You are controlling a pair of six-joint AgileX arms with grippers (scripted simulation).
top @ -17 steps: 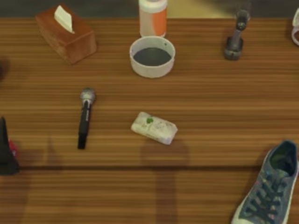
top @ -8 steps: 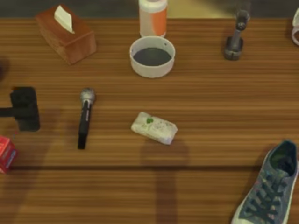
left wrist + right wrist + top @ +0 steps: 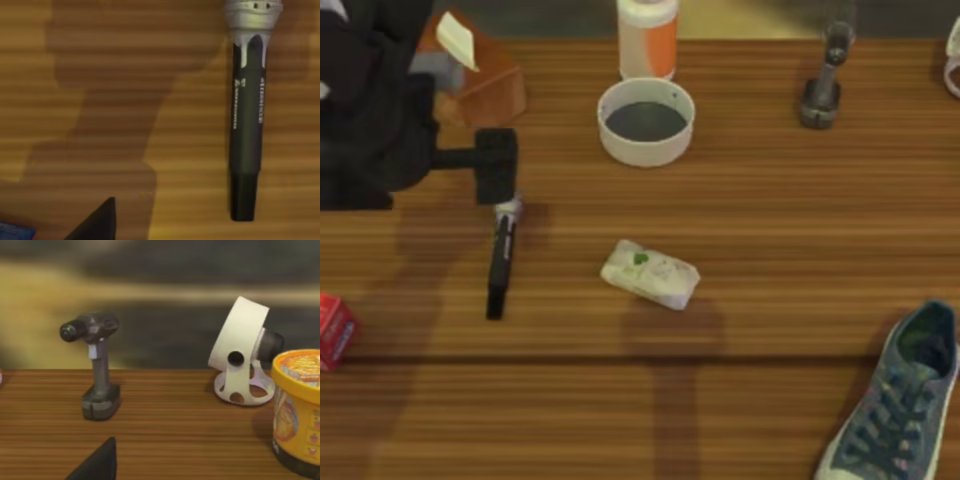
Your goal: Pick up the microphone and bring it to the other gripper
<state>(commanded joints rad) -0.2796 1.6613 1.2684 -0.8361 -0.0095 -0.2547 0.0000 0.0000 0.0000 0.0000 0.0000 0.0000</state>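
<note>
From above, the left gripper (image 3: 495, 166) hangs over the silver head of the microphone (image 3: 501, 258), which lies flat on the wooden table (image 3: 790, 230) left of the white packet (image 3: 650, 273); whether its claw is apart or together I cannot tell.

The left wrist view shows the microphone (image 3: 248, 115) lying untouched on the wood.

The right wrist view shows a drill (image 3: 97, 367) and a white fan (image 3: 242, 360); the right arm itself is out of sight.
</note>
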